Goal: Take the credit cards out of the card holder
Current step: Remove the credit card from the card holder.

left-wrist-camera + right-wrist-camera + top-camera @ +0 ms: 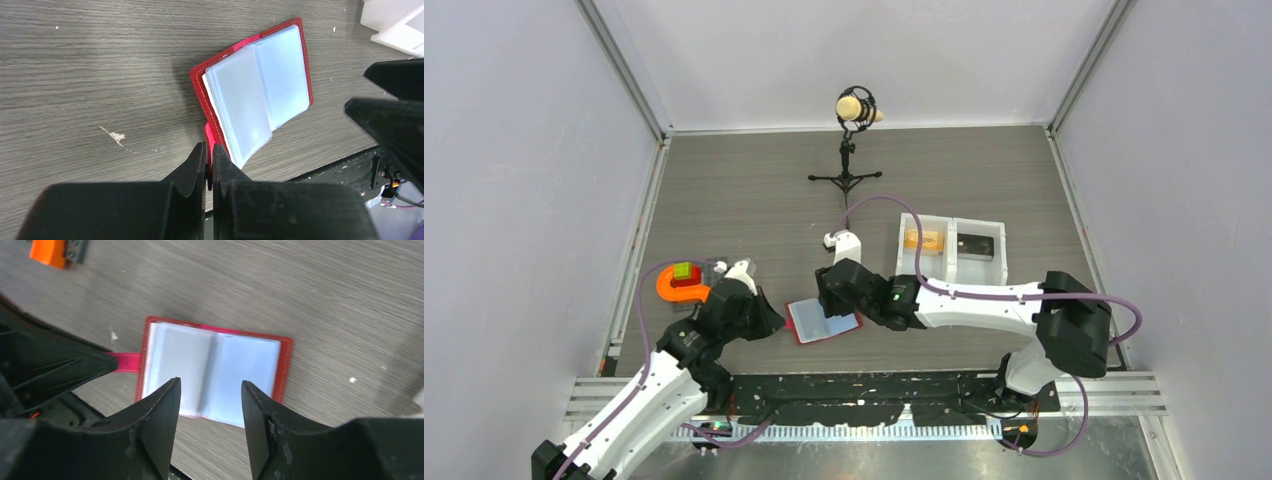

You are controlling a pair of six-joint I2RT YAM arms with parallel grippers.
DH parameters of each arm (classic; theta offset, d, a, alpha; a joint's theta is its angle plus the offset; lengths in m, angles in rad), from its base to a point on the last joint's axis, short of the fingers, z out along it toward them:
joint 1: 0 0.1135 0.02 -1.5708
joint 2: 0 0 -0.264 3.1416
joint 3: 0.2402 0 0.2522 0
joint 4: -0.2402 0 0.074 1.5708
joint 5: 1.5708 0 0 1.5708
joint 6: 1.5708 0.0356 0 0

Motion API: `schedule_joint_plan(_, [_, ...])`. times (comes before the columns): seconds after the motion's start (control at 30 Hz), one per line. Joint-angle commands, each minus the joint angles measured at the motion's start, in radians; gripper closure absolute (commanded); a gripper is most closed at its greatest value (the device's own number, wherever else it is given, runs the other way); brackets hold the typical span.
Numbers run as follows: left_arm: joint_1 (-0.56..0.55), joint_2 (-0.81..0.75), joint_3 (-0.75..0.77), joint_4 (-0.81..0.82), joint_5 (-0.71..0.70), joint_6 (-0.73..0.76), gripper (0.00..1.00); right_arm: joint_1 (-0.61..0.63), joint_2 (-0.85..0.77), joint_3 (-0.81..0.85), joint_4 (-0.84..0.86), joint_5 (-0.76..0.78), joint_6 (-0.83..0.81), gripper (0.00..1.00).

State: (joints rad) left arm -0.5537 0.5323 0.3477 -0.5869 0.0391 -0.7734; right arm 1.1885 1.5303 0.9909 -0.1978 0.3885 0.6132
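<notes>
Top external view gives us the grey wood-grain table (754,190), walled in pale panels on the left, far and right sides, with its near edge running along the black base rail where both arms are bolted. From that rail the left arm (659,385) leans inward and the right arm (984,305) lies low across the near right part of the table, so the two meet near the middle of the near edge. Behind the right arm sits the white two-compartment tray (951,218), holding an orange piece in its left bin and a dark rectangle in its right bin. Between the arms and the microphone stand (848,150) at the far side lies a broad stretch of wood. The card holder (824,320) lies open and flat close to the near edge, pale pockets up, the table edge just beyond its lower corner in the left wrist view. We cannot tell whether credit cards sit inside the cloudy pockets. An orange curved piece (679,288) with a green block (682,270) rests beside the left arm, well apart from the holder. The right gripper (210,390) hovers over the open pages with jaws apart. The left gripper (210,150) is pinched together on the holder's small red tab (125,361), which sticks out from the left cover.
</notes>
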Motion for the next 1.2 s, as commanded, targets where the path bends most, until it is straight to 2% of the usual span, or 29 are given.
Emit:
schedule_joint_plan(0.0, [0.003, 0.003, 0.031, 0.021, 0.016, 0.01, 1.0, 0.015, 0.059, 0.018, 0.142, -0.164, -0.047, 0.41])
schedule_joint_plan(0.17, [0.003, 0.002, 0.031, 0.021, 0.018, 0.008, 1.0, 0.045, 0.159, 0.079, 0.152, -0.206, -0.046, 0.33])
schedule_joint_plan(0.47, [0.003, 0.001, 0.034, 0.019, 0.021, 0.009, 1.0, 0.051, 0.226, 0.086, 0.18, -0.229, -0.035, 0.3])
schedule_joint_plan(0.57, [0.003, 0.001, 0.039, 0.019, 0.024, 0.01, 1.0, 0.053, 0.245, 0.092, 0.172, -0.215, -0.029, 0.3])
schedule_joint_plan(0.8, [0.003, -0.001, 0.043, 0.005, 0.024, 0.016, 1.0, 0.054, 0.259, 0.104, 0.099, -0.128, -0.029, 0.38])
schedule_joint_plan(1.17, [0.003, -0.007, 0.045, 0.001, 0.025, 0.016, 1.0, 0.054, 0.242, 0.125, -0.031, 0.007, -0.017, 0.38])
